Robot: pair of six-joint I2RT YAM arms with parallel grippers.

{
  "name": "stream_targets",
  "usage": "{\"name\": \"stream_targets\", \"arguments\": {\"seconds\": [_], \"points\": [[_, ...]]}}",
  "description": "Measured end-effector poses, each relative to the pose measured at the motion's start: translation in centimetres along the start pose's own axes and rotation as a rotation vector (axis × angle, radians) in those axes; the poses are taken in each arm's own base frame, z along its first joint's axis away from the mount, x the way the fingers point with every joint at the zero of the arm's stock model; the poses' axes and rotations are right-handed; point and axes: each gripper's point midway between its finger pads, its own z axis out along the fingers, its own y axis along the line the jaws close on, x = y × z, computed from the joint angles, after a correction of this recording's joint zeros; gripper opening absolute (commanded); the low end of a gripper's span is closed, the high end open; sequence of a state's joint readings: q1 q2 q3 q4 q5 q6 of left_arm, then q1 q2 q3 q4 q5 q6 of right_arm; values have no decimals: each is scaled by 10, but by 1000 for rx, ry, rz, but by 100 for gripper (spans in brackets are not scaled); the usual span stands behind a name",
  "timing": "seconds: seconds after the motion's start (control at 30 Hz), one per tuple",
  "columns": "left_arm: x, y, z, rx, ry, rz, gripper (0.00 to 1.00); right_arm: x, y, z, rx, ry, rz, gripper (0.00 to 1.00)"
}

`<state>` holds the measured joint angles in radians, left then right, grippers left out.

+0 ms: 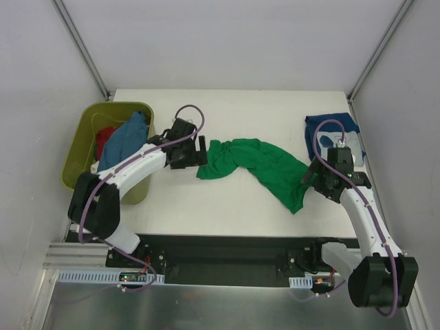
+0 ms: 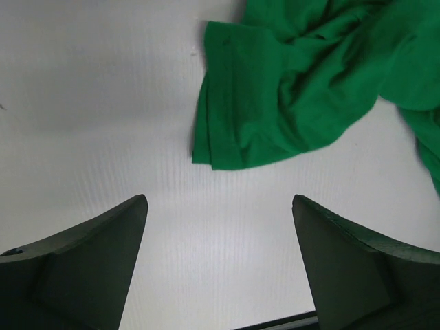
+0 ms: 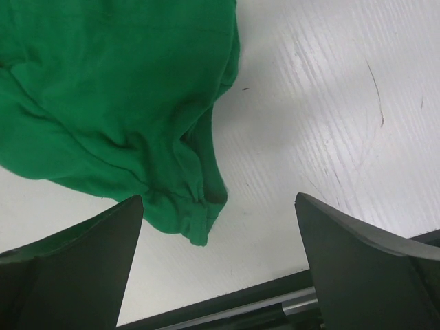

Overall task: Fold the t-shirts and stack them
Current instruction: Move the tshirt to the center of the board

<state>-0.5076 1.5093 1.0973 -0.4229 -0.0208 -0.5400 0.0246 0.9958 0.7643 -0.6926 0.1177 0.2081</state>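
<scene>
Both claws are released, nothing in either. The left claw (image 2: 220, 206) is spread wide over bare table (image 2: 82, 103), and the green shirt (image 2: 289, 89) has its flat doubled edge just ahead of the fingertips, not touching. The right claw (image 3: 220, 203) gapes too, with a rumpled corner of the same shirt just ahead, close by one finger.

I'd call that shirt light and limp. It will sag, bunch and drag, so pinch a thin edge or corner at each end, never the heap in the middle. The table looks smooth and faintly scratched, so cloth should slide. The green shirt lies between the claws. The tub (image 1: 82, 148) of shirts sits outboard of the left claw, and a navy shirt (image 1: 333, 130) lies beyond the right one.
</scene>
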Motion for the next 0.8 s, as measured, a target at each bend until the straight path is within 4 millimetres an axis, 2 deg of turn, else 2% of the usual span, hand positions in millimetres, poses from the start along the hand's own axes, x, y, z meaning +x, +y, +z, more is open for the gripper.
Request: {"name": "stream_targets", "arguments": {"seconds": [0.13, 0.23, 0.37, 0.43, 0.53, 0.67, 0.7, 0.8], "points": [[-21, 1, 35, -7, 34, -76, 84, 1, -4, 10, 48, 20, 21, 97], [-53, -7, 56, 9, 10, -107, 82, 1, -7, 19, 79, 38, 33, 97], [-101, -33, 83, 71, -45, -106, 77, 0, -7, 30, 111, 55, 48, 97], [-115, -46, 98, 112, -54, -94, 76, -4, -7, 34, 124, 54, 56, 97], [-116, -53, 120, 143, -32, -88, 69, -10, -5, 37, 129, 47, 64, 97], [-93, -43, 144, 113, 41, -91, 65, -16, -1, 40, 127, 37, 75, 97], [-91, -41, 147, 106, 48, -91, 65, -17, -1, 40, 127, 37, 75, 97], [-89, -38, 150, 83, 48, -87, 54, -18, -1, 44, 134, 39, 78, 97]]}}
